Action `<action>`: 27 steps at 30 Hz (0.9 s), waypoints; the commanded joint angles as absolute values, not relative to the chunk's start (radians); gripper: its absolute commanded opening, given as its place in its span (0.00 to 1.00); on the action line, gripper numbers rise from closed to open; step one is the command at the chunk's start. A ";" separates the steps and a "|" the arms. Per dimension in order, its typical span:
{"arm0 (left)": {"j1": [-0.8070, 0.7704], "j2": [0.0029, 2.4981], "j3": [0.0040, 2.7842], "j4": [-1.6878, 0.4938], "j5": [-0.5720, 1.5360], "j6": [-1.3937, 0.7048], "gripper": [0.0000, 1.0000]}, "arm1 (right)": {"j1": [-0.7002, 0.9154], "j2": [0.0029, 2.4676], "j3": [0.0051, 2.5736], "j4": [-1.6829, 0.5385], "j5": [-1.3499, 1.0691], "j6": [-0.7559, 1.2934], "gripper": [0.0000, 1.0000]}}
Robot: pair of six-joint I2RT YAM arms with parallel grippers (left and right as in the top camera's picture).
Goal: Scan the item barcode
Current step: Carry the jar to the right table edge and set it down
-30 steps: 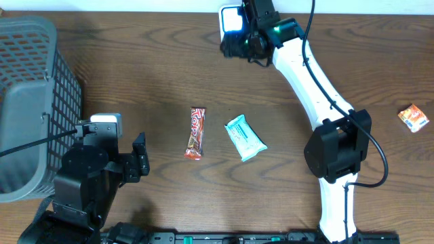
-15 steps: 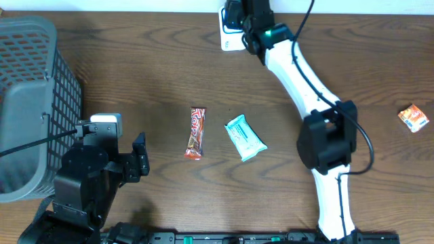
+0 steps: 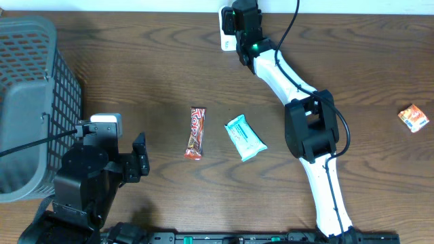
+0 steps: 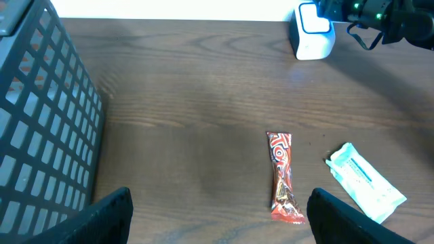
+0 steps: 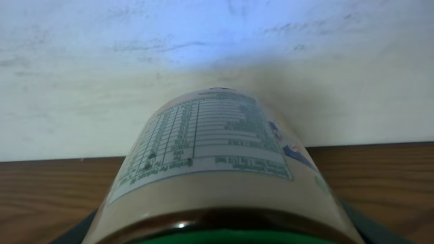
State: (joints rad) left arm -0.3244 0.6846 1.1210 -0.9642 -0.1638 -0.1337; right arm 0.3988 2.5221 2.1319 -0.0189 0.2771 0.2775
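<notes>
Wood table (image 3: 149, 61), right gripper (image 3: 240, 20) clasping bottle (image 5: 215, 152), left gripper (image 4: 220, 215) agape

Between your right fingers (image 5: 369, 230) you hold the bottle (image 5: 217, 163), its long axis running straight out ahead of them. The body is tan and wrapped in a white label printed with a dense facts table in dark green, and that face is turned up. A green band shows at the end nearest the fingers. The scanner (image 4: 315, 37) is a small white block with a bluish-white lit window, standing upright at the far edge of the desk (image 4: 203, 102), just beside those same fingers
</notes>
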 commanded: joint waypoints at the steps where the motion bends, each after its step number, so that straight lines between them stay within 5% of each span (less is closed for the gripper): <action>1: -0.324 0.685 1.136 -0.965 -0.173 -0.131 0.83 | 0.410 2.500 2.148 -0.029 0.363 0.246 0.63; 13: -0.324 0.685 1.136 -0.965 -0.173 -0.131 0.83 | 0.359 2.109 2.148 -0.840 0.362 0.370 0.57; 21: -0.324 0.685 1.136 -0.965 -0.173 -0.131 0.83 | 0.187 1.980 2.148 -1.469 0.331 0.559 0.58; 27: -0.324 0.685 1.136 -0.965 -0.173 -0.131 0.83 | -0.007 1.982 2.083 -1.629 0.332 0.579 0.60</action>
State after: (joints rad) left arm -0.3244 0.6853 1.1210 -0.9649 -0.1638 -0.1333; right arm 0.0597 1.9617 2.1147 -1.6207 0.3252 0.5354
